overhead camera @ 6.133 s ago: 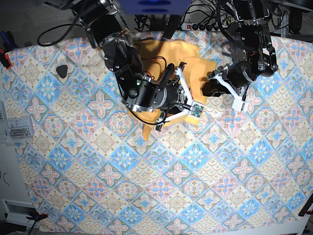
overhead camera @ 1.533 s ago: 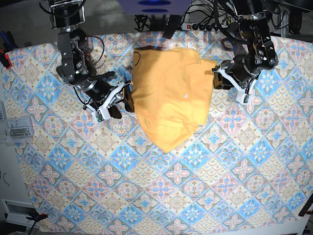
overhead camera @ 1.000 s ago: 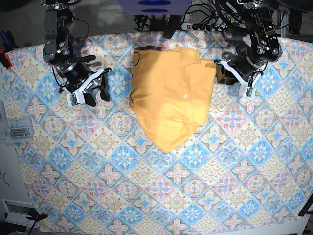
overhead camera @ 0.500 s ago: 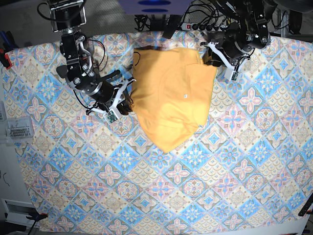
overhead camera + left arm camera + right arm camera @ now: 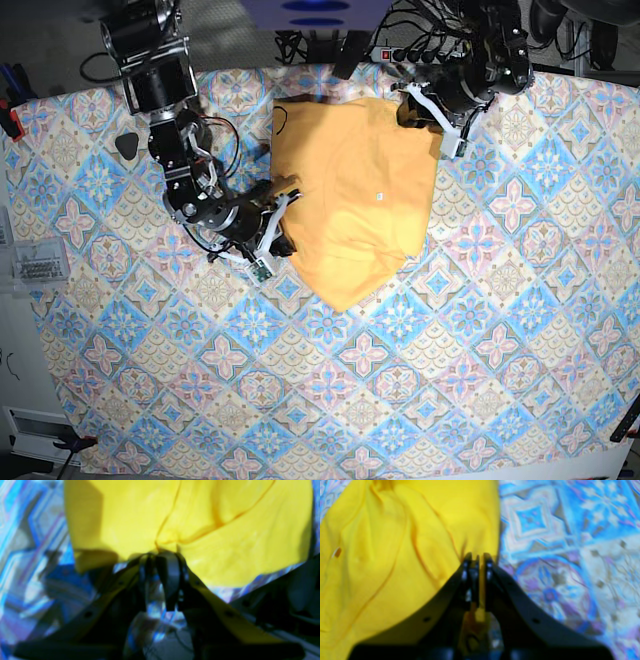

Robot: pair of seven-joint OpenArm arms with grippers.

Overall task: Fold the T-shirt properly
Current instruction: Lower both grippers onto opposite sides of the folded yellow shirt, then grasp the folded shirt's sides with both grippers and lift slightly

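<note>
Both end effectors look pinched on the T-shirt (image 5: 350, 200), mid-bench: right one (image 5: 278, 222) at its 9 o'clock edge, left one (image 5: 425, 118) at 1 o'clock. I worry thin fabric slips out, wrecking the fold.

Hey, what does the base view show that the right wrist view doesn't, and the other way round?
Only the base view shows the T-shirt's whole outline, the left gripper at its far corner, and a light grey power strip behind the cloth. Only the right wrist view shows the right gripper with its jaws pinched shut on the shirt's edge, plus darker creases in the fabric. Both show the yellow shirt lying on the tile-patterned cloth.
</note>
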